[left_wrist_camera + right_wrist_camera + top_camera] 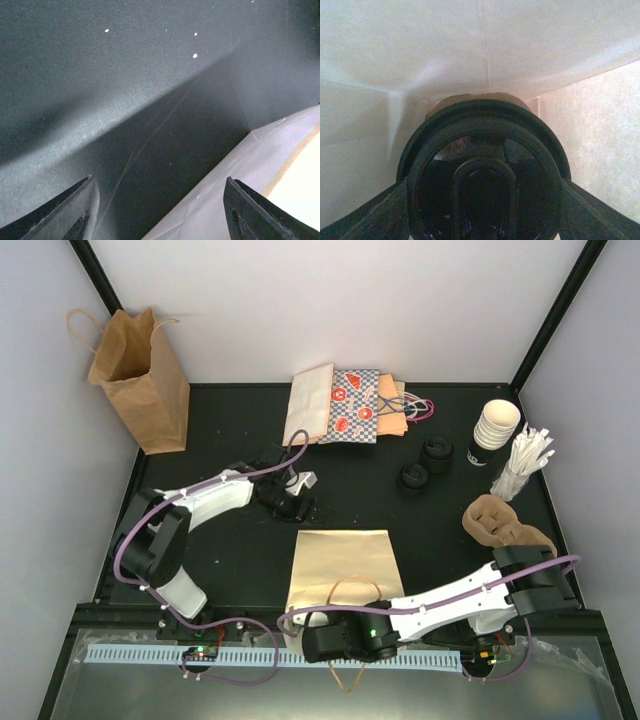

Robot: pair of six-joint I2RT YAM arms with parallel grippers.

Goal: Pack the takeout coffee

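At the far-left corner of the matte black table (230, 440) stands a brown kraft bag (145, 390), creased, mouth open, thin handle loops up. Right of it, toward the middle, the left gripper (159, 200) hangs low over the table with its jaws spread and nothing between them. The far-left corner of the flat tan bag (340, 560) lies just beside its right finger.

That bag is smooth stiff paper with sharp folds, lying mid-table toward the near edge, handles at its near end. The right gripper (480, 205) reaches into it, jaws pinching 1 lidded coffee cup (480, 165) at lid height. Pale paper walls close round it on every side, so this coffee is inside the bag.

I judge the cup light and easily crushed: a thin paper wall, stiff only at the rim where the glossy black plastic lid snaps on. That band is the place to hold. The lid is hard, round and probably slippery, so a modest squeeze suits it. Whether it holds liquid cannot be told.

Flat printed bags (345, 405) lie at the far edge. Toward the right edge are 2 loose black lids (437, 452), a nested stack of white tapered cups (497, 425), a bundle of white sticks (528, 460) and a brown moulded-pulp piece (500, 520)
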